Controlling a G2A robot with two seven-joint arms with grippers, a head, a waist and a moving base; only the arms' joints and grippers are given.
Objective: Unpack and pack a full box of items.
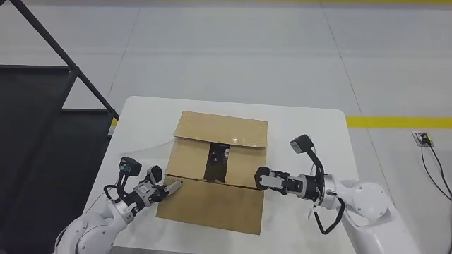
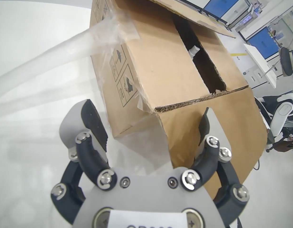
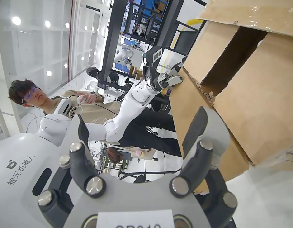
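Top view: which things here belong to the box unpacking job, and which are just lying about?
Job in hand: cardboard box; white item inside it; left gripper and right gripper, both open at the box's near flap.
Lying about: black rack; floor socket with cable; yellow floor line.

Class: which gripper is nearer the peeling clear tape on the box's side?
Left. The left gripper is at the near flap, on the side with the clear tape; the right gripper is at the opposite side of the box.
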